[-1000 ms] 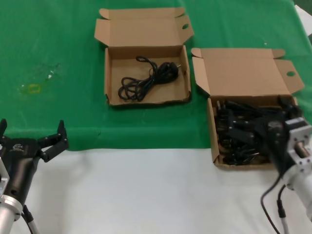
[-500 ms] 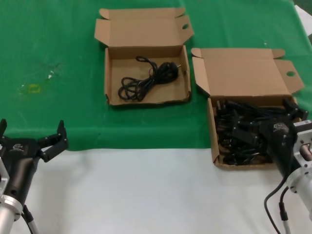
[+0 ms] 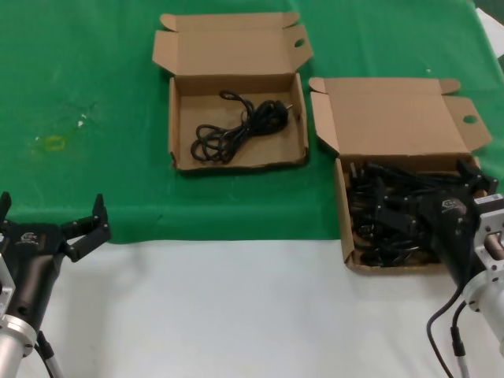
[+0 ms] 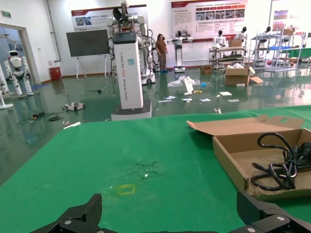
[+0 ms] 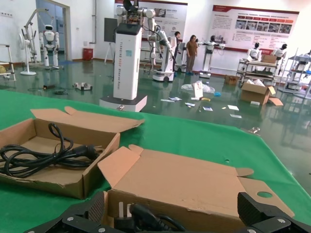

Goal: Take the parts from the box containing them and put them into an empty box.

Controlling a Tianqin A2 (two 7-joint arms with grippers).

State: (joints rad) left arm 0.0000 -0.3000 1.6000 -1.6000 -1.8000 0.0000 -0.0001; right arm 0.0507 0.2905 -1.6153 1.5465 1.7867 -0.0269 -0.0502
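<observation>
Your right gripper [image 3: 470,183] hovers over the full box [image 3: 346,228], fingers [image 5: 265,213] apart, cables [image 3: 386,213] between and beneath them, ungrasped. Left gripper [image 3: 51,216] parked, spread.

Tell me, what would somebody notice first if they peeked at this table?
Probably the two open cardboard boxes on the green cloth. The right box is stuffed with a tangle of black cables, and the right gripper hovers open just over it. The middle box holds only one coiled black cable, while the left gripper waits open near the table's front edge.
</observation>
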